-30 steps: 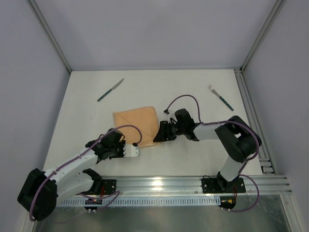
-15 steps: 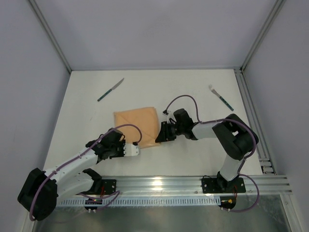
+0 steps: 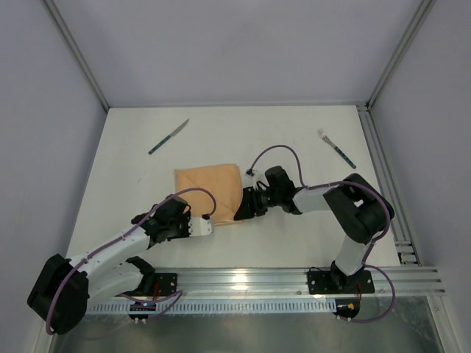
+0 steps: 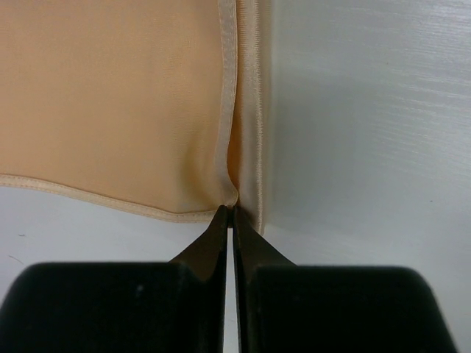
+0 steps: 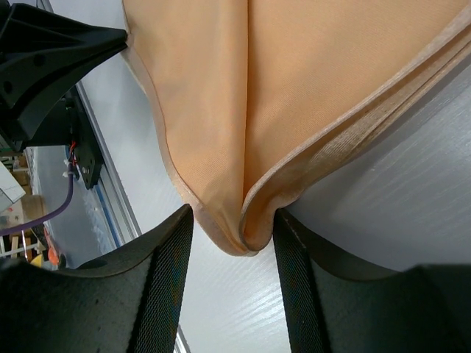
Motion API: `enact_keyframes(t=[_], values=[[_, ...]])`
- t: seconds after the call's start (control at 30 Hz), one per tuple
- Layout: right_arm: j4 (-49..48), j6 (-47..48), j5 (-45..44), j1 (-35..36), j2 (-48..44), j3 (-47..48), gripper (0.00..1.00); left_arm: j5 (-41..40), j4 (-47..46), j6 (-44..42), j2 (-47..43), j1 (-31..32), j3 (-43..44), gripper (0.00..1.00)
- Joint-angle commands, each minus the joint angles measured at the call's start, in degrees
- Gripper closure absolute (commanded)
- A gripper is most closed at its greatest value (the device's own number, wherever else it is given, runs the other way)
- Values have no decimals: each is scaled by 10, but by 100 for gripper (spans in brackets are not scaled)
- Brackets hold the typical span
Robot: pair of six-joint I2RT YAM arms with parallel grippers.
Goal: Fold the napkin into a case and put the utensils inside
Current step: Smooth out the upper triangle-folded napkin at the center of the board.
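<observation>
The peach-orange napkin (image 3: 208, 193) lies folded flat mid-table. My left gripper (image 3: 209, 227) sits at its near edge; in the left wrist view its fingers (image 4: 232, 212) are shut on the napkin's hemmed corner (image 4: 234, 193), which puckers at the tips. My right gripper (image 3: 241, 209) is at the napkin's near right corner. In the right wrist view it (image 5: 229, 224) stands open, with a bunched fold of napkin (image 5: 246, 220) lying between the pads and brushing both. The knife (image 3: 168, 137) lies far left and the fork (image 3: 336, 148) far right, both untouched.
White table (image 3: 294, 243) enclosed by grey walls. An aluminium rail (image 3: 294, 281) runs along the near edge where both arm bases are bolted, and another rail (image 3: 383, 176) along the right side.
The right gripper has edged left against the napkin's near right corner, bunching the cloth there. The left arm and the cutlery have stayed put.
</observation>
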State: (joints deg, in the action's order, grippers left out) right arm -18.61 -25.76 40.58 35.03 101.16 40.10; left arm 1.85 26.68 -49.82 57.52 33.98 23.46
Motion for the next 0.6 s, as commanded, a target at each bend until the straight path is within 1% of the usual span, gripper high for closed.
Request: enact_keyframes(t=[0.0, 0.2, 0.3, 0.33, 0.4, 0.5, 0.53, 0.57], values=[[52, 34, -33, 6, 26, -22, 48, -5, -20, 9, 3, -3, -6, 99], [55, 50, -66, 6, 56, -20, 50, -13, -21, 16, 2, -3, -10, 99], [55, 58, -71, 6, 58, -27, 58, -12, -22, 19, 1, -3, -14, 99], [55, 59, -74, 7, 57, -28, 64, -12, -22, 19, 1, -3, -14, 99], [53, 59, -74, 7, 60, -29, 69, -13, -22, 22, -1, -3, -14, 97], [46, 55, -69, 7, 56, -30, 78, -12, -21, 28, -12, -3, -12, 90], [47, 55, -69, 6, 54, -29, 79, -12, -19, 28, -19, -3, -11, 80], [49, 55, -68, 6, 53, -28, 82, -7, -15, 30, -23, -3, -10, 74]])
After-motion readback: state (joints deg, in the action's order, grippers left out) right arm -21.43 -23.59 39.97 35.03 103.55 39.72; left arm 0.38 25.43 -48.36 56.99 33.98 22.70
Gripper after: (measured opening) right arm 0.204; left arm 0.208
